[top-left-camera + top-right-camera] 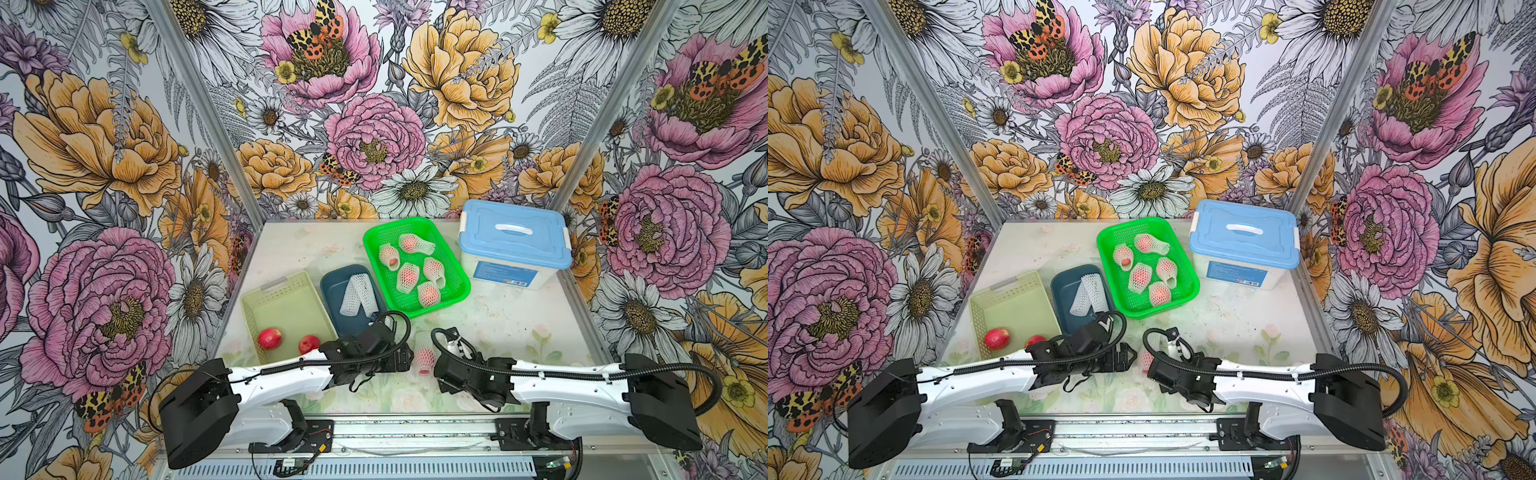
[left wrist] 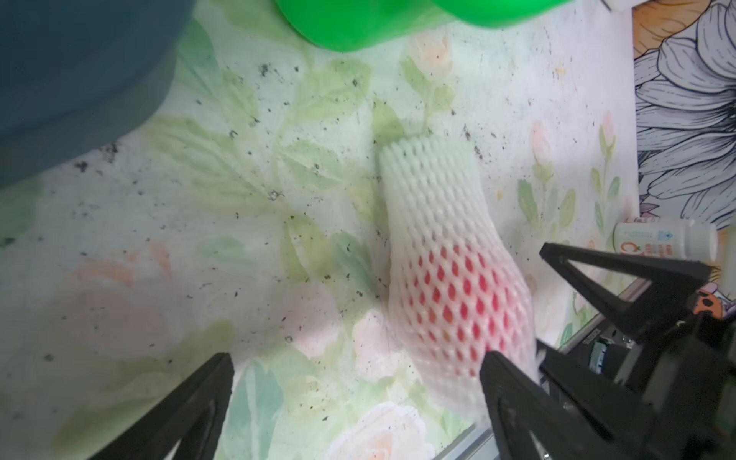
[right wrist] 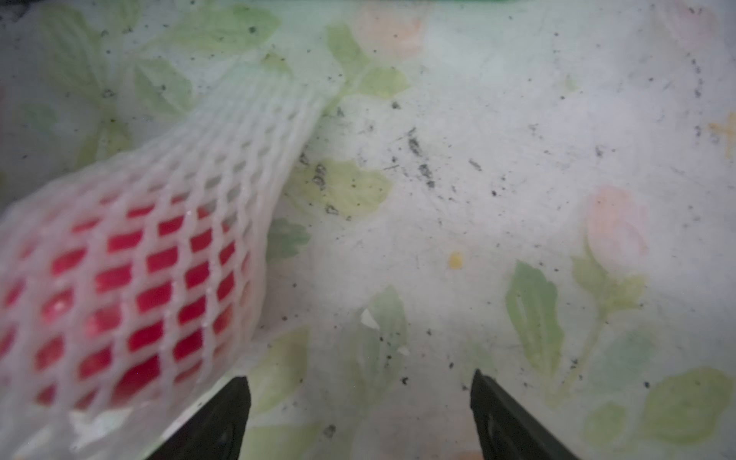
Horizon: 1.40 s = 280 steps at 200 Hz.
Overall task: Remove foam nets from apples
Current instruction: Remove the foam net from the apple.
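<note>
One apple, still in its white foam net (image 1: 424,353), lies on the table near the front edge, between my two grippers. The red apple (image 2: 458,286) fills the net's near end, and the far end is empty and narrower. My left gripper (image 1: 409,357) is open just left of it; in the left wrist view one fingertip (image 2: 492,362) is at the net's edge and the table shows between the jaws. My right gripper (image 3: 358,378) is open just right of the net (image 3: 131,286) and holds nothing.
A green basket (image 1: 374,237) at mid-table holds several netted apples (image 1: 407,276). A dark blue tray (image 1: 332,286) holds two empty nets (image 1: 357,295). Two bare apples (image 1: 269,338) lie in a pale green bin (image 1: 266,291). A blue-lidded box (image 1: 513,245) stands at the back right.
</note>
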Motion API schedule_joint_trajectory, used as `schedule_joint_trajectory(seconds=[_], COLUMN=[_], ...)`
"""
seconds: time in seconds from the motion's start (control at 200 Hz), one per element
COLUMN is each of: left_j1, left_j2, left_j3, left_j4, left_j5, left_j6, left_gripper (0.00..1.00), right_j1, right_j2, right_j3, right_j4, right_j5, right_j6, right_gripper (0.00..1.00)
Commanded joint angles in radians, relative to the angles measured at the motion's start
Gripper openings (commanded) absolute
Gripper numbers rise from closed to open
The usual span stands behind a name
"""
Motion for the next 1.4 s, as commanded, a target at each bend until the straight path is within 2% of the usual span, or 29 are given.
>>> schedule_joint_trajectory(seconds=[0.0,0.15,0.325,0.53,0.716,0.851,0.981,1.206,1.396], left_j1=[0.025,0.048,0.089,0.112,0.111,0.111,0.114,0.109,0.114], left_j2=[-0.023,-0.038,-0.066,-0.077,-0.059,-0.035,0.001,0.044,0.048], left_j3=[-0.014,-0.009,-0.026,-0.028,-0.015,0.001,0.017,0.032,0.029], left_j4=[-0.013,-0.035,-0.048,-0.049,-0.046,-0.046,-0.048,-0.047,-0.049], left_j5=[-0.005,0.003,0.018,0.038,0.061,0.071,0.084,0.108,0.104], left_j6=[-0.009,0.007,0.013,0.025,0.048,0.060,0.075,0.094,0.099], left_gripper=[0.99,0.99,0.99,0.99,0.99,0.99,0.99,0.99,0.99], right_j1=[0.073,0.096,0.012,-0.177,-0.366,-0.474,-0.528,-0.528,-0.518], right_j2=[0.047,0.058,-0.106,-0.275,-0.305,-0.245,-0.123,0.108,0.189], right_j3=[0.070,0.119,0.047,-0.026,-0.092,-0.143,-0.203,-0.189,-0.166], right_j4=[0.041,0.055,0.064,0.080,0.231,0.412,0.681,0.960,1.029], right_j5=[0.049,0.062,0.007,-0.134,-0.341,-0.509,-0.643,-0.747,-0.777], right_j6=[0.012,-0.031,-0.020,-0.051,-0.084,-0.042,0.024,0.076,0.084], right_gripper=[0.90,0.91,0.91,0.93,0.94,0.94,0.93,0.92,0.92])
